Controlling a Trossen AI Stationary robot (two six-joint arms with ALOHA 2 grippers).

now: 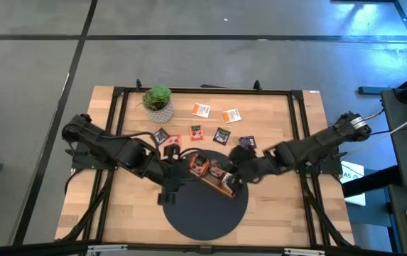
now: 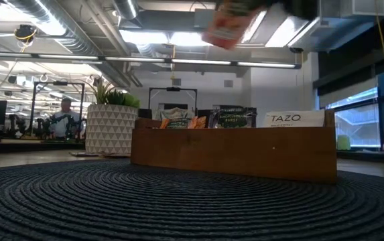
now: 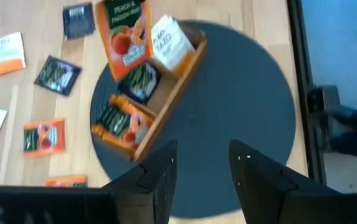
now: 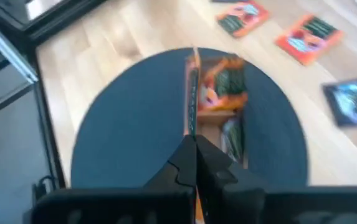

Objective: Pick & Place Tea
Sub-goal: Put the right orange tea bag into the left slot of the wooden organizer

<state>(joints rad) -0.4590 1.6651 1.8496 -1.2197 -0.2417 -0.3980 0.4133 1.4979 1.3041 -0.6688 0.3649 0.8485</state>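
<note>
The brown wooden tray (image 1: 217, 189) (image 2: 232, 152) (image 3: 166, 107) stands on a dark round mat (image 1: 207, 213) and holds several tea packets upright. My right gripper (image 1: 233, 169) (image 4: 195, 155) hangs over the tray, shut on an orange peach tea packet (image 3: 125, 34) (image 2: 228, 27). My left gripper (image 1: 167, 193) (image 3: 200, 177) is open and hovers over the mat's left edge, touching nothing. More packets lie flat on the table beyond the tray: white-orange ones (image 1: 201, 109) (image 1: 231, 115), a red one (image 1: 196, 132), a black-green one (image 1: 221, 135) and a purple one (image 1: 246, 142). My right gripper pinches the orange packet between its two fingers. The wrist view shows the packet edge-on, its thin edge (image 4: 192, 93) sticking out past the fingertips. The fingers slant down from the table's right. The packet is lifted clear, tilted above the tray.
A small green potted plant (image 1: 158, 102) (image 2: 111, 127) stands near the table's far left. A black frame (image 1: 297, 128) runs around the tabletop. Bare mat lies on the near side of the tray (image 3: 240, 106). A person shows far off in the room (image 2: 66, 110).
</note>
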